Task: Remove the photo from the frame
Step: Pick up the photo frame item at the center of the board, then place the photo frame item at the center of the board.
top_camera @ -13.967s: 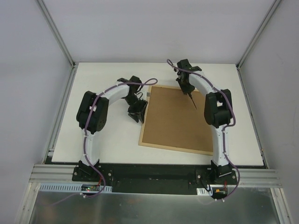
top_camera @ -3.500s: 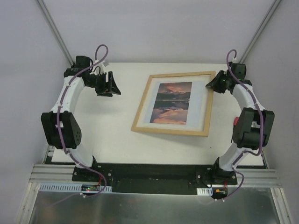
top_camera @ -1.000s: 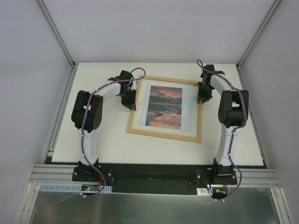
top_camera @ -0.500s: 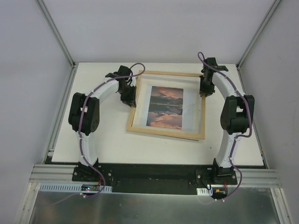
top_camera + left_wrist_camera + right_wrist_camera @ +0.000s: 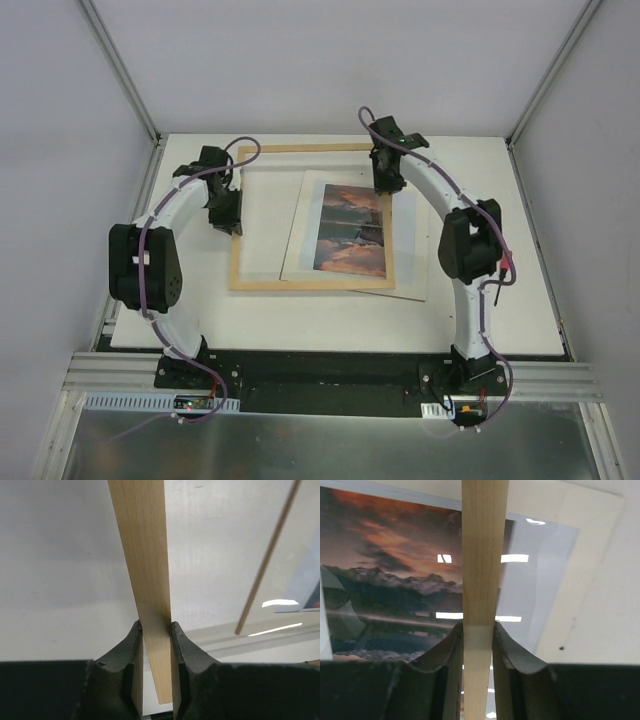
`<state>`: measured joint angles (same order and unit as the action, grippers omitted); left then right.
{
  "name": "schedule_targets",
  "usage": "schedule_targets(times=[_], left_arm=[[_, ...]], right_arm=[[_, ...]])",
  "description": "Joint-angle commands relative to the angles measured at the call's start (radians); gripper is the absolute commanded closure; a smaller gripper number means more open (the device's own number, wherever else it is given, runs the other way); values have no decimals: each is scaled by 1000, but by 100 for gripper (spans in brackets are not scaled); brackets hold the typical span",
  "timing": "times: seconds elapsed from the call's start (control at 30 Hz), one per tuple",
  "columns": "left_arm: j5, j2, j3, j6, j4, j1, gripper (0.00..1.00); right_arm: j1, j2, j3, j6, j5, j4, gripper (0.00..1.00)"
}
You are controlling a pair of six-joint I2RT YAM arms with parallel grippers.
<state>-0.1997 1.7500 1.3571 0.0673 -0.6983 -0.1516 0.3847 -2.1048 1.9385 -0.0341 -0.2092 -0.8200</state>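
Note:
The frame of thin light wood is an open rectangle, held over the left-centre of the table. My left gripper is shut on its left rail. My right gripper is shut on its right rail. The photo, a sunset over mountains and a lake on a pale sheet, lies flat on the table beneath the frame. Its right part sticks out past the right rail. It fills the left part of the right wrist view behind the rail. A corner of it shows in the left wrist view.
A cream board lies under the photo and shows at its right and near edges, also in the right wrist view. The white table is bounded by grey walls with metal corner posts.
Both arms have carried the frame to the left. The photo and its sheet have stayed behind on the table and now lie across the frame's right rail.

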Motion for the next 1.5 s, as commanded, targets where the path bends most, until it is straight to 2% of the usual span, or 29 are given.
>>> schedule_targets(times=[0.0, 0.3, 0.43, 0.6, 0.73, 0.83, 1.0, 1.2, 1.4, 1.43, 1.47], left_arm=[[14, -98, -45, -118, 19, 70, 100], [128, -60, -81, -231, 14, 280, 100], [166, 2, -73, -273, 19, 349, 100], [194, 97, -29, -282, 28, 389, 100], [278, 141, 2, -282, 43, 391, 100], [356, 177, 30, -278, 49, 394, 100], [476, 233, 82, -270, 51, 417, 100], [577, 278, 108, -281, 54, 440, 100], [600, 284, 105, -279, 54, 448, 100], [594, 279, 102, -279, 53, 448, 99], [588, 272, 99, -274, 52, 448, 93]], right_arm=[[137, -95, 128, 71, 102, -30, 100], [324, -297, 368, 108, 160, -39, 100], [379, -334, 386, 117, 198, 7, 98], [411, -365, 395, 108, 289, 48, 75], [411, -348, 343, 79, 365, 103, 54], [413, -333, 298, 60, 439, 130, 43], [415, -327, 263, 14, 531, 142, 32], [411, -288, 240, -50, 498, 130, 22], [384, -193, 154, -111, 453, 114, 14], [375, -179, 140, -121, 449, 107, 13], [367, -164, 126, -127, 450, 96, 13]])
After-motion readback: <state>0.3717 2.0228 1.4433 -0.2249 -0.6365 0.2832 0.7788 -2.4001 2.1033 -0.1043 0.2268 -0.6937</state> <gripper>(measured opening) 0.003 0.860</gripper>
